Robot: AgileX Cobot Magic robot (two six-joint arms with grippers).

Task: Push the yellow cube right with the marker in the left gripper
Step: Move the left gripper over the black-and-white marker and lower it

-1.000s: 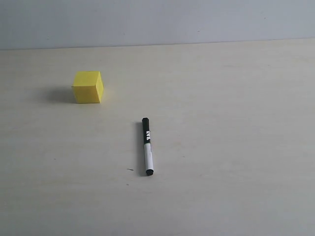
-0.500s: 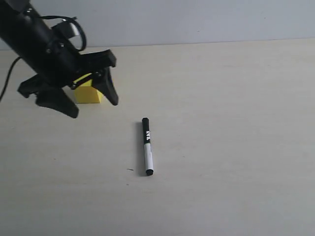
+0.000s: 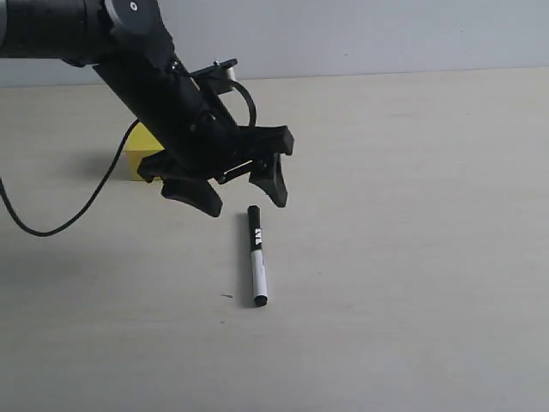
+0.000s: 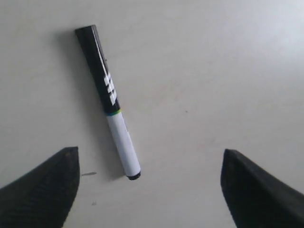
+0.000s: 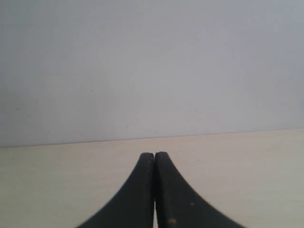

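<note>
The marker (image 3: 256,255) lies flat on the pale table, black cap toward the far side, white barrel toward me; it also shows in the left wrist view (image 4: 108,99). My left gripper (image 3: 243,200) hovers just above and behind the cap end, open wide and empty, its fingers (image 4: 40,190) spread well apart. The yellow cube (image 3: 140,160) sits at the far left, mostly hidden behind the left arm. My right gripper (image 5: 154,156) is shut with nothing between its fingers and is out of the exterior view.
A black cable (image 3: 77,210) loops from the left arm across the table's left side. A grey wall (image 3: 360,34) runs behind the table's far edge.
The left arm came in from the upper left and moved right and nearer, from over the cube to just above the marker's cap end. Marker and cube have not moved.
</note>
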